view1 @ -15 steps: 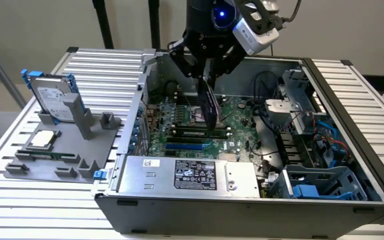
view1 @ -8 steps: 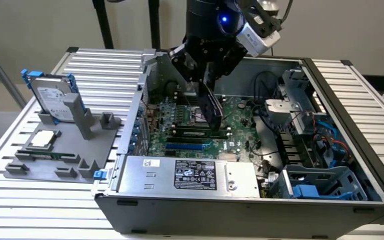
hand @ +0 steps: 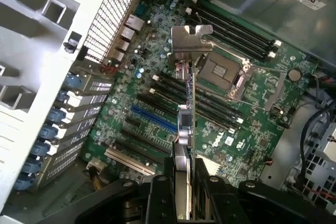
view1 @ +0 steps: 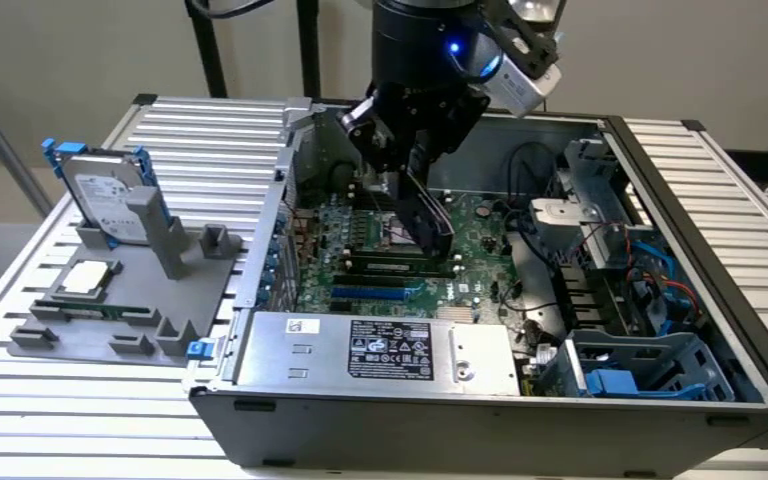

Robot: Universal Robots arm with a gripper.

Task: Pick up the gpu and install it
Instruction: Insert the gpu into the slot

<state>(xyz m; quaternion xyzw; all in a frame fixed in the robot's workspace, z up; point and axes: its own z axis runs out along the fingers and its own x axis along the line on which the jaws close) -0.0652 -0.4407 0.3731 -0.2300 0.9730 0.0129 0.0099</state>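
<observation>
On the exterior view's left, a grey holder (view1: pixel 104 300) lies on the slatted surface (view1: pixel 37 420), with a blue-framed hard drive (view1: pixel 104 205) standing upright in it and a square chip (view1: pixel 84 278) lying flat in front. Beside it sits the open computer case (view1: pixel 491 425), its green motherboard (view1: pixel 471 235) exposed. Over the middle of that board hangs the arm (view1: pixel 418 50), and the jaws are clamped on the gpu (view1: pixel 427 215), held on edge inside the case above the board. From the wrist, the gpu (hand: pixel 186 124) runs away from the jaws, its silver bracket (hand: pixel 191 38) at the far end, crossing the dark slots at an angle and seated in none. Towards the exterior view's right are loose cables (view1: pixel 664 290) and a blue drive cage (view1: pixel 644 365)
</observation>
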